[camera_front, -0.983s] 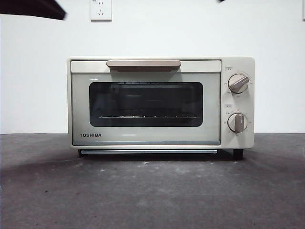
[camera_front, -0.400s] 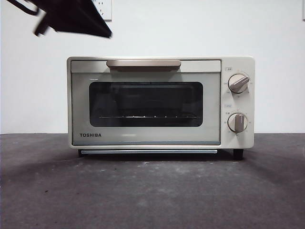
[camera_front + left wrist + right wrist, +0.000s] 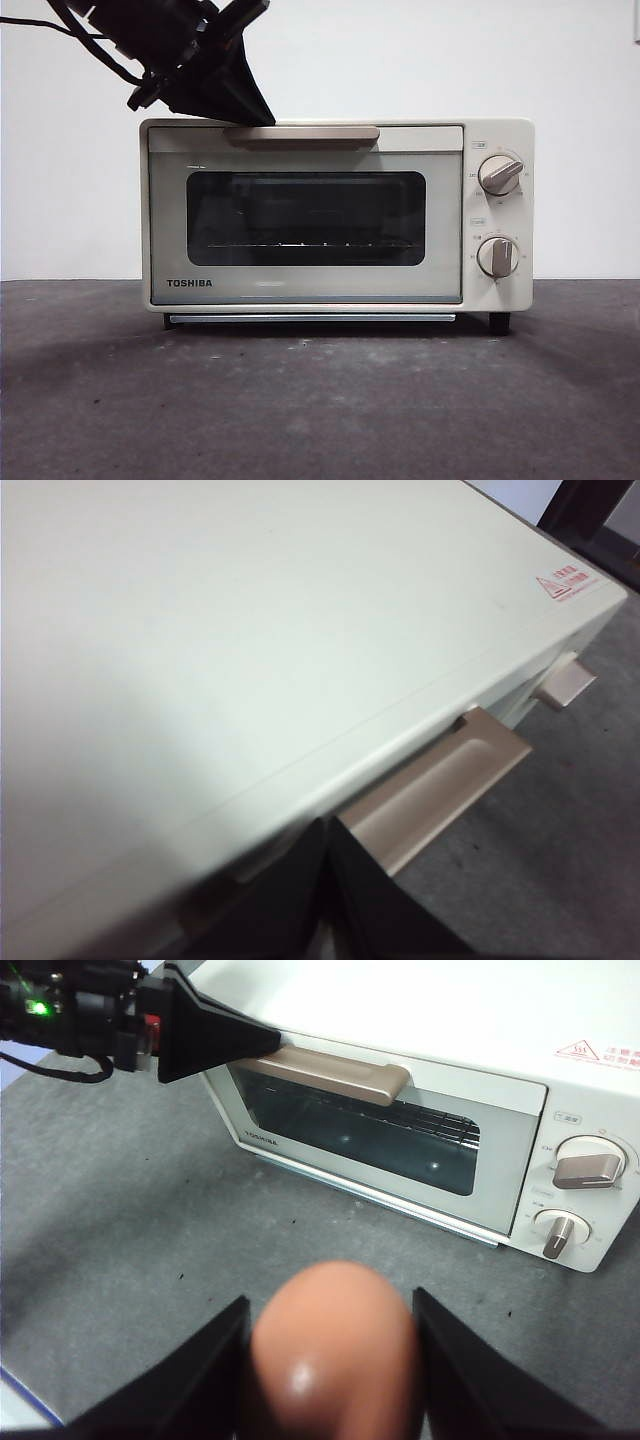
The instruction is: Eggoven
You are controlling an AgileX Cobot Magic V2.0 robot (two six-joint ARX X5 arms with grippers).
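Note:
The cream TOSHIBA oven (image 3: 455, 215) stands on the table with its dark glass door closed. My left gripper (image 3: 257, 113) comes down from the upper left, shut into a black wedge whose tip rests at the left end of the tan door handle (image 3: 320, 133). The left wrist view looks along the oven's top (image 3: 250, 630) to the handle (image 3: 440, 785), with the jaws close together beside it. The right wrist view shows the reddish-brown egg (image 3: 335, 1360) held in my right gripper (image 3: 330, 1305), in front of the oven (image 3: 510, 1085) and above the table.
Two knobs (image 3: 500, 174) (image 3: 497, 257) sit on the oven's right panel. A wire rack shows behind the glass. The dark grey table (image 3: 320, 400) stretches in front of the oven, and a white wall stands behind it.
The left arm has come down from the top left corner and to the right, until its tip reached the handle's left end. The oven has not moved.

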